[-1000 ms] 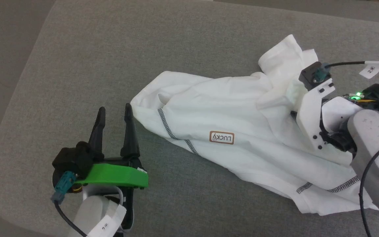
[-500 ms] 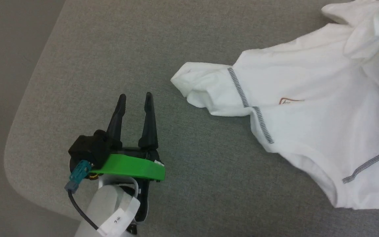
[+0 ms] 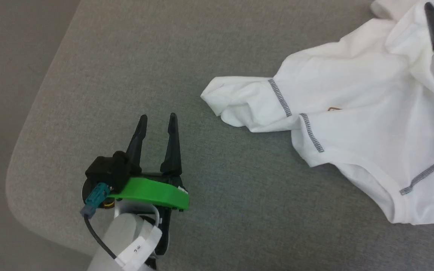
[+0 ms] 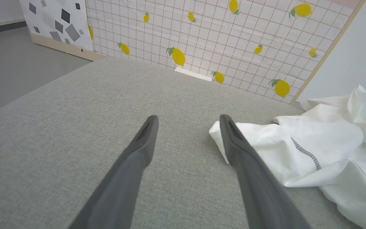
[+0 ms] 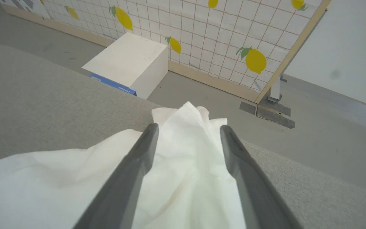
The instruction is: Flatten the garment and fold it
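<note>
Two tools, both spread wide. Your left tool (image 3: 157, 116) is at the lower left: dark tapered fingers apart, nothing between them, over the bare grey woven bench (image 3: 100, 67). To its right, near but apart, the garment (image 3: 352, 124) lies crumpled on the bench. It's soft white fabric with a rolled sleeve end toward that tool and grey zigzag stitching along the seams. Far right, your right tool (image 5: 188, 128) has its fingers apart either side of a bunched ridge of cloth, not pinching it. Past the bench edge, a white rectangular box (image 5: 132, 63) sits on the floor.
</note>
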### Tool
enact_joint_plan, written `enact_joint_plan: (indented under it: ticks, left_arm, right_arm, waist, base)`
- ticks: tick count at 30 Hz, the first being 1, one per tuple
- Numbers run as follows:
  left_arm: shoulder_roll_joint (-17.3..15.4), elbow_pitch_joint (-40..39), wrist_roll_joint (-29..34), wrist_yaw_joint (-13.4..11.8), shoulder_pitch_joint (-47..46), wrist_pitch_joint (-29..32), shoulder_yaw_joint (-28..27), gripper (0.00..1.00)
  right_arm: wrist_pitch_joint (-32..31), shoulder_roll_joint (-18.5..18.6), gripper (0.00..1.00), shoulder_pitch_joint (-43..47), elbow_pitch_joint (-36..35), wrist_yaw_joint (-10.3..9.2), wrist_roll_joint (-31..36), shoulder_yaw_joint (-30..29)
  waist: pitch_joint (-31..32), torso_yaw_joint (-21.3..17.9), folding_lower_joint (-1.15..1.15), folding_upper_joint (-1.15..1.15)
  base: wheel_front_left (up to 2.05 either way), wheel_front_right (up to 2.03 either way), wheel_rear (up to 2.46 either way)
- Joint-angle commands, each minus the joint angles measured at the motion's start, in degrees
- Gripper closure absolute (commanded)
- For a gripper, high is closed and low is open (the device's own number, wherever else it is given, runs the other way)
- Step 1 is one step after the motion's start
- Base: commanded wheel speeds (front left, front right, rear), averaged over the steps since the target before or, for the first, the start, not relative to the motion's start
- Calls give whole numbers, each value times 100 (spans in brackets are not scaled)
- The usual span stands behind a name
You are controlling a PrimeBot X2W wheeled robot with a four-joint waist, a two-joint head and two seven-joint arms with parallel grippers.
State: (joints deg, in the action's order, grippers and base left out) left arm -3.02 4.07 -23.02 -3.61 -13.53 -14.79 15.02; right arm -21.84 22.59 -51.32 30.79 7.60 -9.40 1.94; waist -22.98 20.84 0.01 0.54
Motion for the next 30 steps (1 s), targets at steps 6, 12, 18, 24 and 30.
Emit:
enact_joint_plan:
  ticks: [6, 12, 18, 24, 30]
  left_arm:
    - [14, 333, 135, 170, 150, -20, -147, 0]
    - [14, 710, 121, 281, 308, -20, -210, 0]
    - [14, 1012, -56, 286, 397, 70, -164, 0]
    - [-2, 1377, -186, 112, 91, 785, -48, 0]
    - [-104, 2106, -179, -231, -1020, 2880, 164, 0]
  right_arm:
    - [956, -460, 0, 1433, -974, -11, -640, -493]
    - [1161, -1058, 0, 3064, -1919, -11, -783, -1089]
    - [945, -1690, 0, 4302, -2679, -11, -738, -1779]
    - [748, -1923, 0, 4788, -3151, -11, -777, -2089]
    - [640, -1962, 0, 4803, -3410, -11, -757, -2107]
  waist:
    - [1120, -895, -1, -52]
    - [1595, -1333, -1, -52]
    - [1821, -1629, -1, -52]
    - [1832, -1851, -1, -52]
    - [1640, -2029, -1, -52]
  base:
    - [0, 0, 0]
    - [0, 0, 0]
    - [0, 0, 0]
    - [0, 0, 0]
    - [0, 0, 0]
